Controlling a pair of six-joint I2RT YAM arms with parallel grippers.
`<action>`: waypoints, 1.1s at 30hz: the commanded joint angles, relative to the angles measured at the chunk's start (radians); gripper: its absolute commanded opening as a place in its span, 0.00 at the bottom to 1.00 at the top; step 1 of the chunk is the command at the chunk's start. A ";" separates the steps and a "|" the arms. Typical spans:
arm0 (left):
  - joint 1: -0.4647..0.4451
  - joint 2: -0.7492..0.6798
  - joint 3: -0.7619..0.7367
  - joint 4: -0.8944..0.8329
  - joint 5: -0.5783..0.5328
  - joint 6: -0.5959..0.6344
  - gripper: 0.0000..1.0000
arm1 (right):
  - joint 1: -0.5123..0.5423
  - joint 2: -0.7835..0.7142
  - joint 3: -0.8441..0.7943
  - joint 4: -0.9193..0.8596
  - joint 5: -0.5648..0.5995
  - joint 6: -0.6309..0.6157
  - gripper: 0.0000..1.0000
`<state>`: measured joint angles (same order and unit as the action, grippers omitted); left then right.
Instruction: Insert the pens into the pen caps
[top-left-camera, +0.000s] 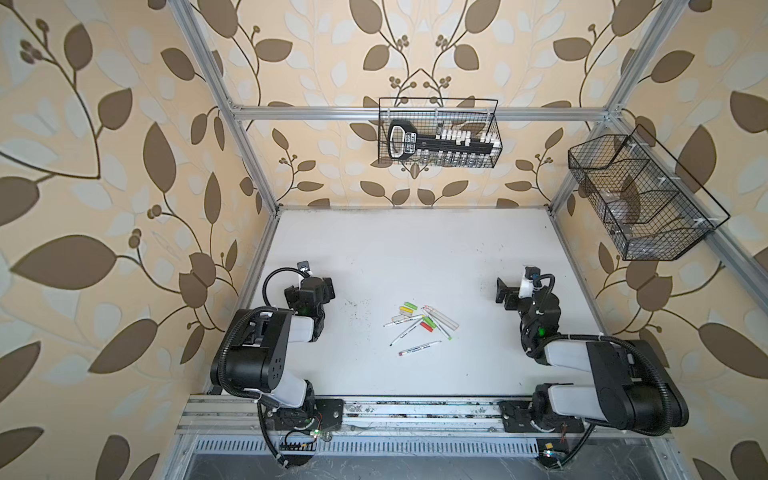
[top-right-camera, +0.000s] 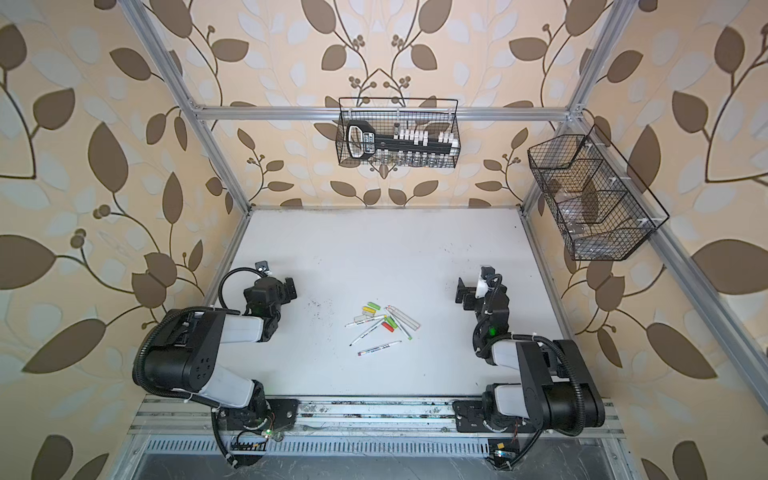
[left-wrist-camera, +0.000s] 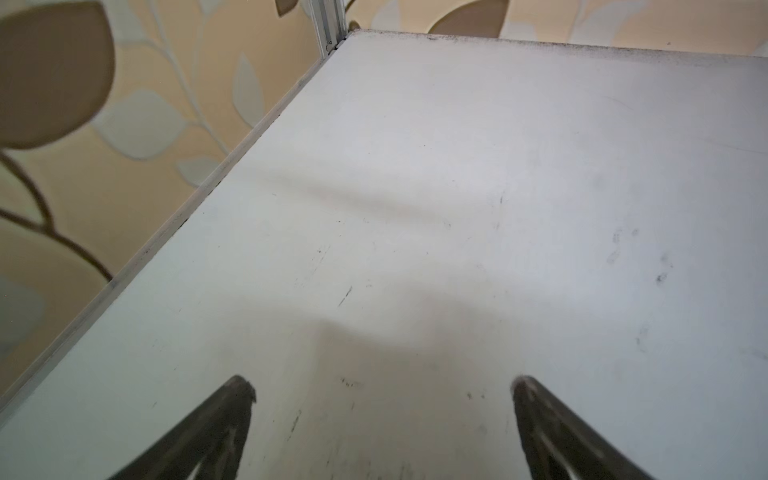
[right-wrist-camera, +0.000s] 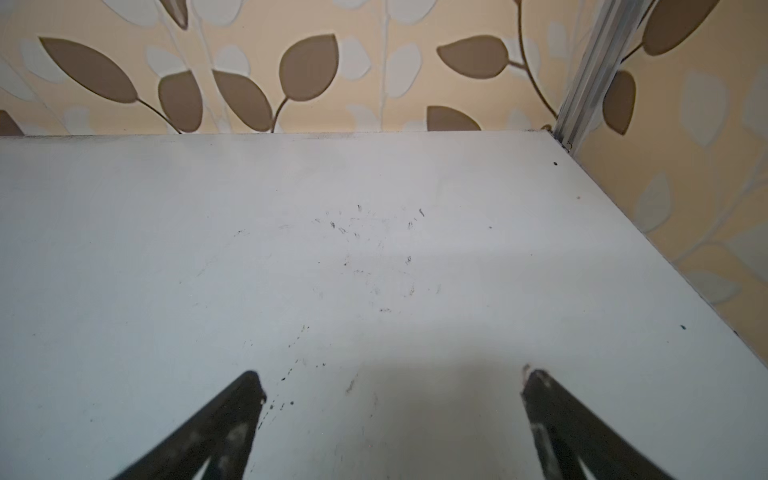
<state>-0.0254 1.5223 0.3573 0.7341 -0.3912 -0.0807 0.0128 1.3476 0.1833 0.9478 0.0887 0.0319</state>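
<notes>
Several pens (top-left-camera: 419, 347) (top-right-camera: 379, 347) with white barrels lie in a loose heap at the middle of the white table (top-left-camera: 415, 249), two thicker translucent ones (top-left-camera: 443, 317) among them. Mixed in are the pen caps: green (top-left-camera: 409, 306) (top-right-camera: 374, 306), yellow (top-left-camera: 404, 310), red (top-left-camera: 426, 326) (top-right-camera: 387, 327) and whitish (top-left-camera: 397, 318). My left gripper (top-left-camera: 329, 287) (top-right-camera: 291, 287) (left-wrist-camera: 382, 384) hangs open to the left of the heap. To the right of it my right gripper (top-left-camera: 502, 291) (top-right-camera: 460, 293) (right-wrist-camera: 392, 378) is open too. Both wrist views show only bare table between the fingers.
A black wire basket (top-left-camera: 438, 133) holding a black rack with white pieces hangs on the back rail. A second wire basket (top-left-camera: 640, 199) hangs on the right frame. Aluminium posts and patterned walls close in the table on three sides.
</notes>
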 joint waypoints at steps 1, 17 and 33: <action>0.000 -0.019 0.016 0.045 0.012 -0.004 0.99 | 0.002 -0.005 0.010 0.034 -0.005 -0.022 1.00; 0.000 -0.018 0.016 0.045 0.012 -0.004 0.99 | 0.028 -0.009 -0.001 0.049 0.035 -0.036 1.00; 0.000 -0.023 0.013 0.049 0.014 -0.002 0.99 | 0.024 -0.008 -0.002 0.054 0.020 -0.037 1.00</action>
<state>-0.0254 1.5223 0.3573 0.7341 -0.3912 -0.0807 0.0429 1.3476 0.1833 0.9710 0.1223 0.0101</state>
